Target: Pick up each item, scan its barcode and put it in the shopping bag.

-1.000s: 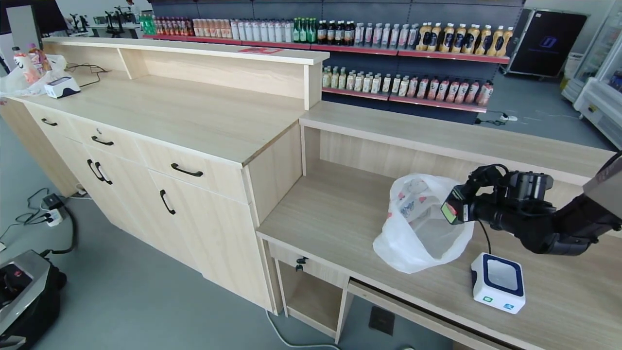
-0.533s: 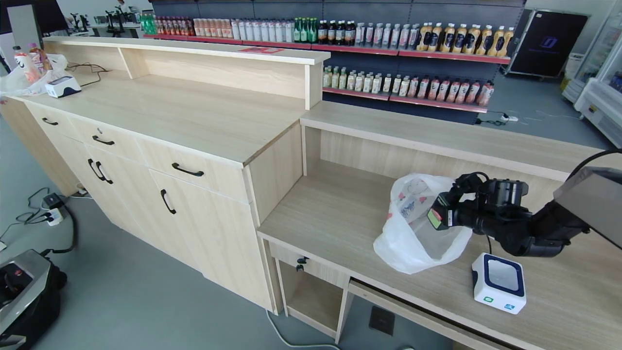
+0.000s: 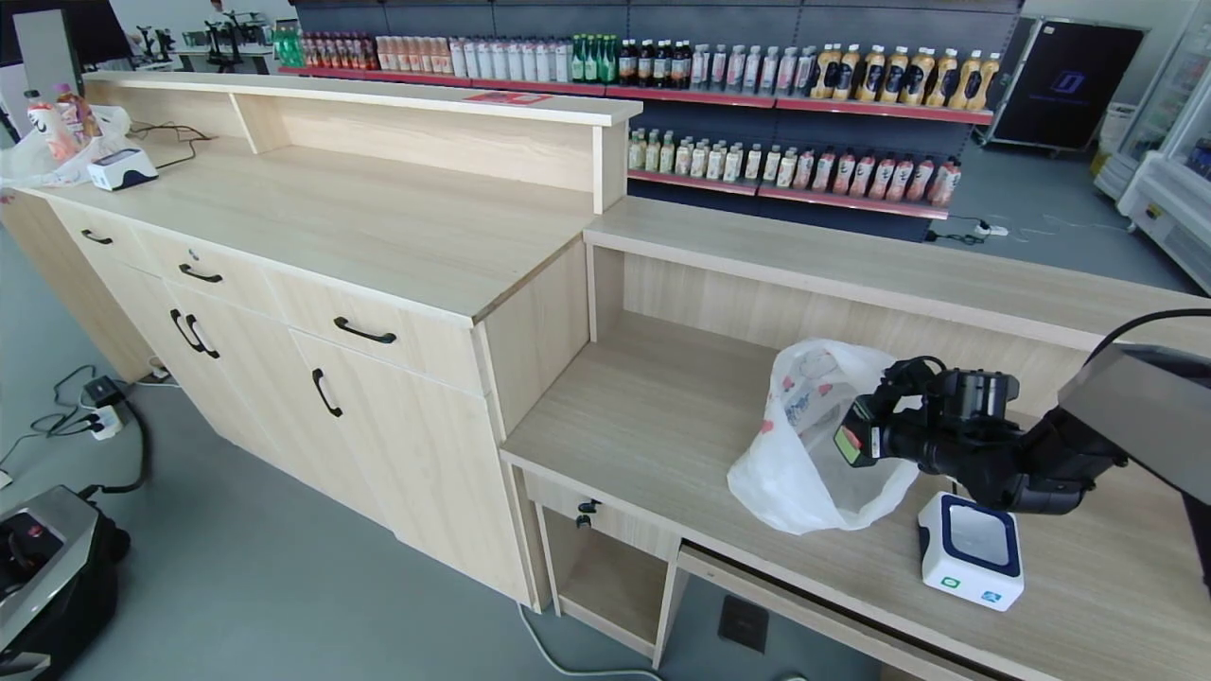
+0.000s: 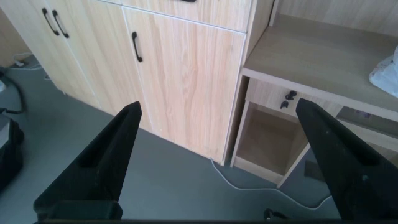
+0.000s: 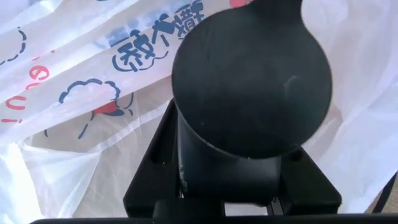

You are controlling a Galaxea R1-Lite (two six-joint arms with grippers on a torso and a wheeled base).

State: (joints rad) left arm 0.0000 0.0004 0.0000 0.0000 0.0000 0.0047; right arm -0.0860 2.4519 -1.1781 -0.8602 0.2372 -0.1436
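Note:
A white plastic shopping bag lies on the low counter with its mouth facing right. My right gripper is at that mouth, shut on a dark bottle with a green and red label. In the right wrist view the bottle's round dark end sits just above the printed bag. A white and blue barcode scanner stands right of the bag near the front edge. My left gripper hangs open above the floor beside the cabinet, nothing between its fingers.
A taller counter with drawers and doors adjoins on the left; a raised ledge runs behind the bag. Another bag and scanner sit at the far left. Shelves of bottles line the back. Cables lie on the floor.
My right arm has lowered the bottle at the bag's mouth. The bag's rim has shifted a little.

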